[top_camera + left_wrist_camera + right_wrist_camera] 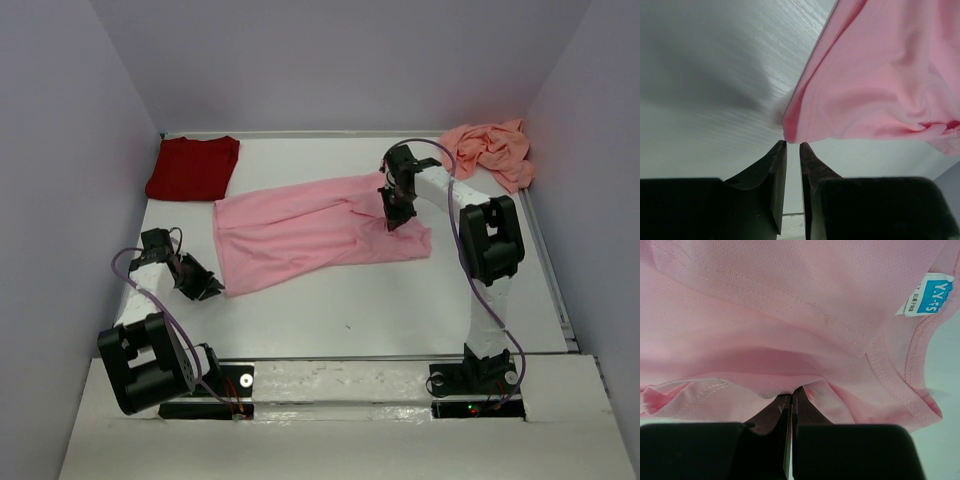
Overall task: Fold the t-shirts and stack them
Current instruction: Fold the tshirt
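Left jaws: a narrow gap with nothing in it; the left gripper (792,144) has its tips just short of the light pink t-shirt (300,235), at that shirt's 7 o'clock corner.
Right jaws: closed; the right gripper (791,394) pinches a fold of the light pink t-shirt near its neck label (932,294).
Centre: light pink t-shirt, spread across the table (400,310).
10 o'clock: dark red t-shirt (193,168), folded flat.
2 o'clock: salmon-pink t-shirt (490,150), crumpled.
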You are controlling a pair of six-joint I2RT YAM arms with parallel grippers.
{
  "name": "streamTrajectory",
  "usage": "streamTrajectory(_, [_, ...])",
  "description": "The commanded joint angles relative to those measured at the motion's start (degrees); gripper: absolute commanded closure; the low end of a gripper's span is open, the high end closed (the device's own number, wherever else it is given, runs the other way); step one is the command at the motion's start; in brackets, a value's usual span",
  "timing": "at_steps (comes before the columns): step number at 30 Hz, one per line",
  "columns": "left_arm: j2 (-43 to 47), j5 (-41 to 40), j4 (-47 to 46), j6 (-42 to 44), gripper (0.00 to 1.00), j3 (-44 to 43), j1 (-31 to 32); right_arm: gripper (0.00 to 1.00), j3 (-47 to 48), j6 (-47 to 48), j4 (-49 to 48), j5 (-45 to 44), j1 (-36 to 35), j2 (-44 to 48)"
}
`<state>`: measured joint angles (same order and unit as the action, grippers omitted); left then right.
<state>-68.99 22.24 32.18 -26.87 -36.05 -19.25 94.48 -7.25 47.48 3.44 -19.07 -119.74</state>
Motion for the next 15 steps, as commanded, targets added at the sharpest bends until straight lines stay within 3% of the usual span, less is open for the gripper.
streamTrajectory(1, [-0.70,1.14,-1.68,-0.90,0.74,0.54,-0.35,1.00,1.76,0.92,-1.52,0.78,0.70,0.47])
streamTrajectory(15, [-2.64,2.90,-6.17,-2.39,0.73,4.06,-0.09,1.00,0.97,0.92,-1.78,0.86,1.23,1.09])
